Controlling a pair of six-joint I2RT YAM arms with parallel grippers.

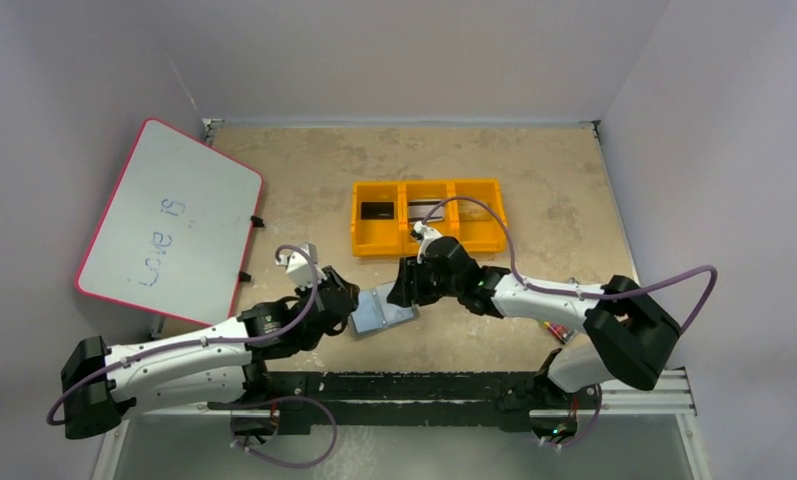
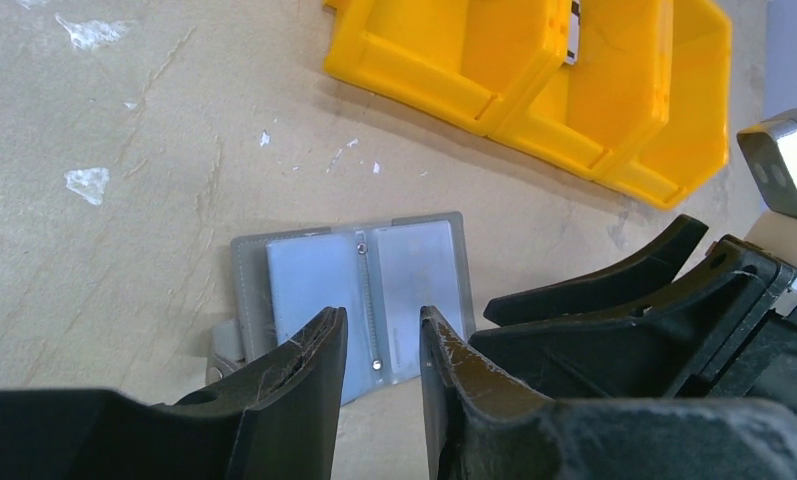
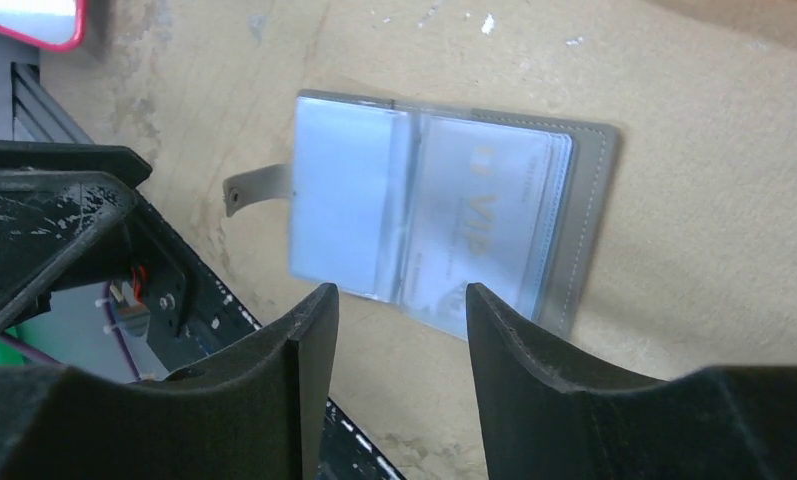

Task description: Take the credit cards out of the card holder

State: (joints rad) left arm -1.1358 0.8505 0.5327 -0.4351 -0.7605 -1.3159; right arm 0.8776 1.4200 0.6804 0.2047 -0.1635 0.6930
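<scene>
While the card holder (image 1: 384,310) lies opened flat near the middle of the near edge of the tabletop (image 1: 534,170), a black card (image 1: 377,210) and a striped card (image 1: 424,207) are seen in the yellow bin tray (image 1: 379,243) toward the far edge. One pale card (image 3: 494,215) is judged left in its pocket. The fingers of the left gripper (image 2: 379,320) and the right gripper (image 3: 399,300) are spread, and nothing is pinched.

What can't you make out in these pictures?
Card holder, left wrist view: near edge hidden behind left gripper.
Credit card in its pocket, right wrist view: print blurred.
Yellow bin tray, top view: middle compartment's striped card too small to read.
</scene>
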